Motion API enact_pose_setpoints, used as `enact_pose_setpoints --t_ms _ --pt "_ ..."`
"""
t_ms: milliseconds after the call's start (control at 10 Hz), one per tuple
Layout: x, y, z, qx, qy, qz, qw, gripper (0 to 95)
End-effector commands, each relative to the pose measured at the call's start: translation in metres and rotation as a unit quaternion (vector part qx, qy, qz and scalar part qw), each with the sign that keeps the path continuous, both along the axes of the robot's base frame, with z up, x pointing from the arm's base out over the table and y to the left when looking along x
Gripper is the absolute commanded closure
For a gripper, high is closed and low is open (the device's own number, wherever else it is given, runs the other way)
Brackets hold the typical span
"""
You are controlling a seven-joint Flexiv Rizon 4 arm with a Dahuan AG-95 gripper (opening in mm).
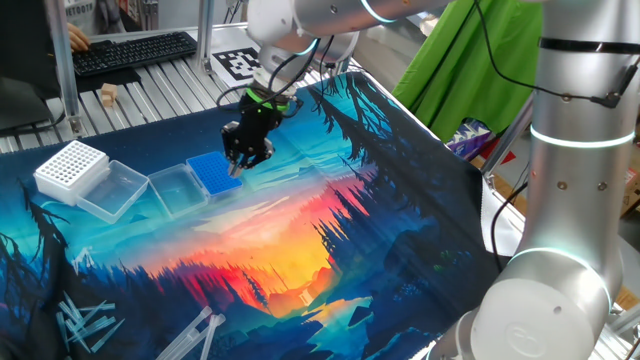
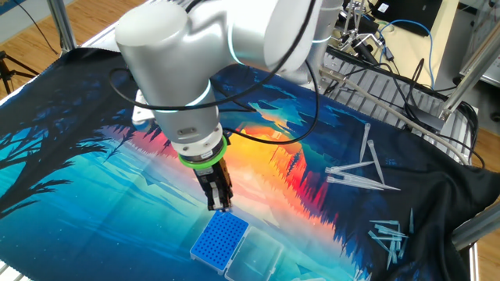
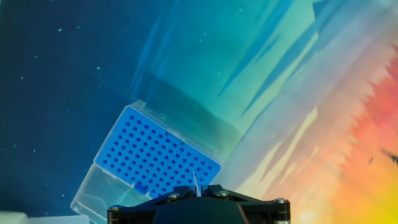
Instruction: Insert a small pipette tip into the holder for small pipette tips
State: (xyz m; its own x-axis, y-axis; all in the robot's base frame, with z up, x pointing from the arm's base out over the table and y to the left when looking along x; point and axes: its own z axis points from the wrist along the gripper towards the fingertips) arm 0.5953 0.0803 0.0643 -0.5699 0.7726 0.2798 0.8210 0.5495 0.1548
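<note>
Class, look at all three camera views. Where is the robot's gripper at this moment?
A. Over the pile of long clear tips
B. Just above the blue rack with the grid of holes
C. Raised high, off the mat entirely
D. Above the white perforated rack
B: the gripper hangs pointing down right at the edge of the blue rack, and the hand view shows the rack's holes just beyond the fingers.
</note>
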Motion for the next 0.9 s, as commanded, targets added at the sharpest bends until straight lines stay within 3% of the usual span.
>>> enact_pose_setpoints --t_ms 100,500,900 --pt "-0.003 0.006 0.002 0.007 0.003 -0.028 0.9996 95.0" --pt "-0.001 0.017 -0.001 0.01 0.002 -0.058 0.9983 95.0" --pt "0.006 0.019 -0.002 0.028 0.008 -0.104 0.9941 95.0"
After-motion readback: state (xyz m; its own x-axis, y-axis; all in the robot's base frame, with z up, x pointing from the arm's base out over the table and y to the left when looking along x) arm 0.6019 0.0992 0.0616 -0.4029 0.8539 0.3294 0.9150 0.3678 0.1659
